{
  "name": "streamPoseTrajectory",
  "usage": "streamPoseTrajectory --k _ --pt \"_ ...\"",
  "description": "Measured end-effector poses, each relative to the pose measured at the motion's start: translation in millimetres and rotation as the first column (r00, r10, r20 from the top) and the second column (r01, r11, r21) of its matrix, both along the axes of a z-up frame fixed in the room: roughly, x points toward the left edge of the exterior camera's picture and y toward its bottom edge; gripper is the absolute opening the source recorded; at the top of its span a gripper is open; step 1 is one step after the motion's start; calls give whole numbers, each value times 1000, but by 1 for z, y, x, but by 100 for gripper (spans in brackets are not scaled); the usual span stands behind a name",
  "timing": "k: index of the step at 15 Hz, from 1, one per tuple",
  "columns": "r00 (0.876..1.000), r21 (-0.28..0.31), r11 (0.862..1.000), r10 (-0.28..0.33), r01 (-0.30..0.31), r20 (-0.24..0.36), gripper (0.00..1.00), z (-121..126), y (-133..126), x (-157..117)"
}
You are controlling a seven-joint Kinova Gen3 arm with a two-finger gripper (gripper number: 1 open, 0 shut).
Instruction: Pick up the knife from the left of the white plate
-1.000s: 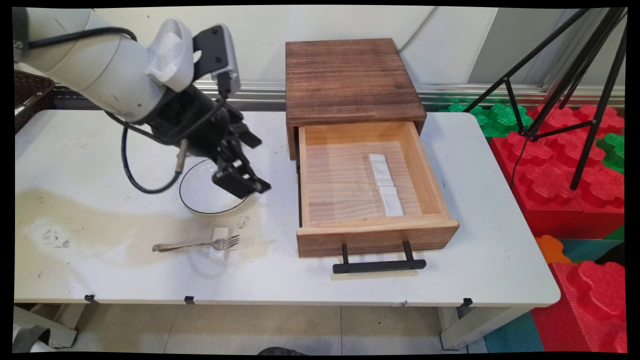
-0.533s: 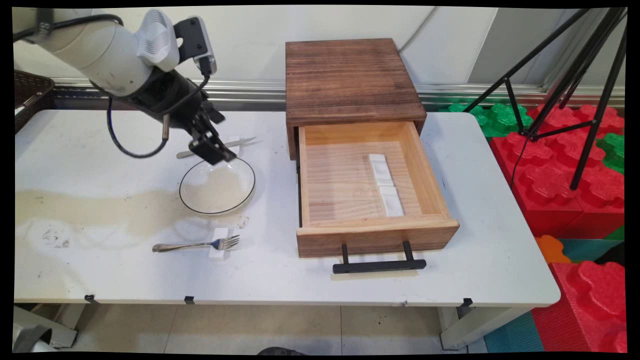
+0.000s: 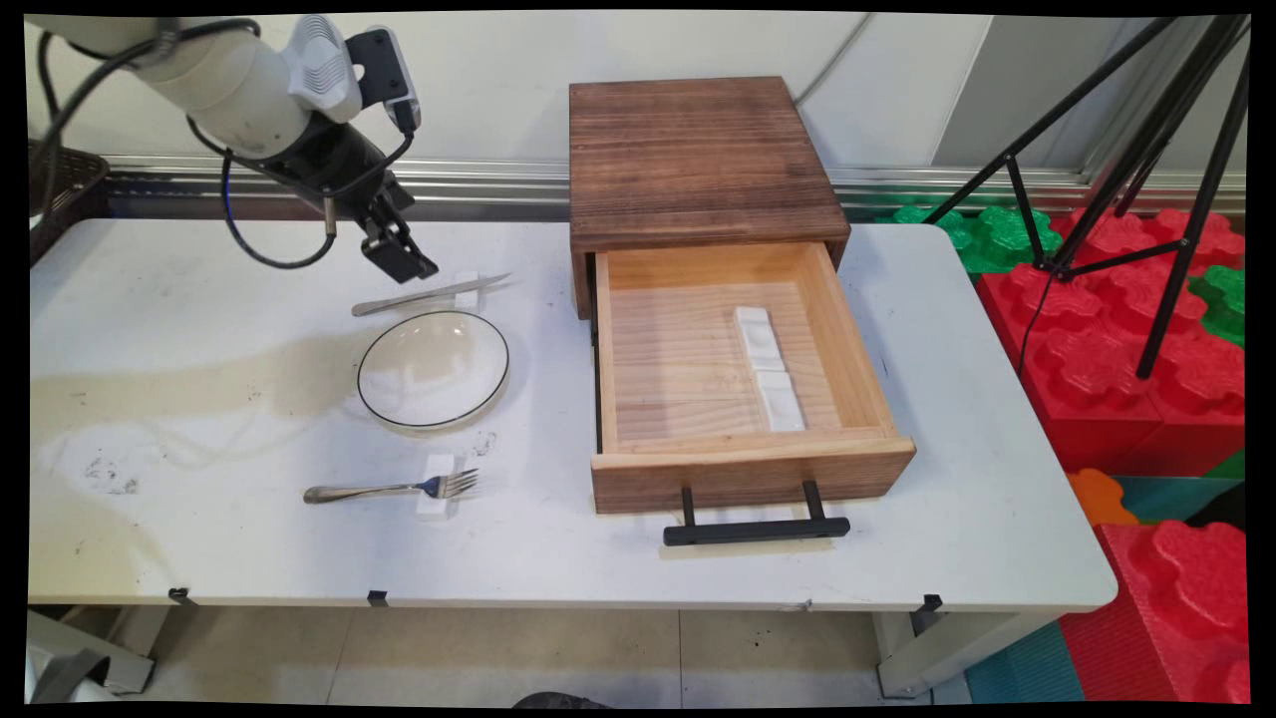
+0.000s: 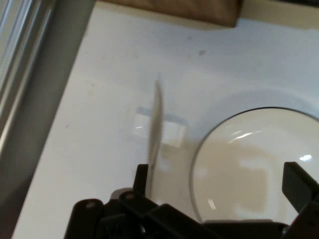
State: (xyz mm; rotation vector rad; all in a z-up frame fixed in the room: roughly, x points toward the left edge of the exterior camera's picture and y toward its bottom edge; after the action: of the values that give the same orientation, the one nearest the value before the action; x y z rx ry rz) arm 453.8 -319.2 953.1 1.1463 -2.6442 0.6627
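Above the far left of the white surface (image 3: 199, 558), the tool (image 3: 399, 259) was seen spread and empty over a thin, stiff, likely slippery metal knife (image 3: 424, 294) propped on a small white block (image 3: 467, 288) beside the fragile-looking white bowl (image 3: 434, 369), its raised middle judged the best hold.

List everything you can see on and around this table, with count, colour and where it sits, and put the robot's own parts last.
knife: 1, silver, far side of the table, lying across a small white rest, just beyond the plate.
plate: 1, white with a dark rim, left of the drawer.
fork: 1, silver, near side, tines on a second white rest.
drawer box: 1, dark brown wood, far side.
drawer: 1, light wood, pulled open, black handle.
white blocks: 2, end to end inside the drawer.
basket: 1, dark, far left edge.
tripod: 1, black, right.
foam blocks: several, red and green, right of the table.
gripper: 1, black, open, above the knife's handle.
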Motion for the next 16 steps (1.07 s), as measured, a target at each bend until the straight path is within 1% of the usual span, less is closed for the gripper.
streamPoseTrajectory --k 5,8,12,16 --pt "999 15 1000 17 -17 36 100 -14 -29 27" --pt "998 37 999 26 -28 52 100 -27 -45 45" --pt "997 76 996 37 -42 68 100 -45 -68 68" --pt "997 122 992 19 -28 72 100 -62 -89 84"
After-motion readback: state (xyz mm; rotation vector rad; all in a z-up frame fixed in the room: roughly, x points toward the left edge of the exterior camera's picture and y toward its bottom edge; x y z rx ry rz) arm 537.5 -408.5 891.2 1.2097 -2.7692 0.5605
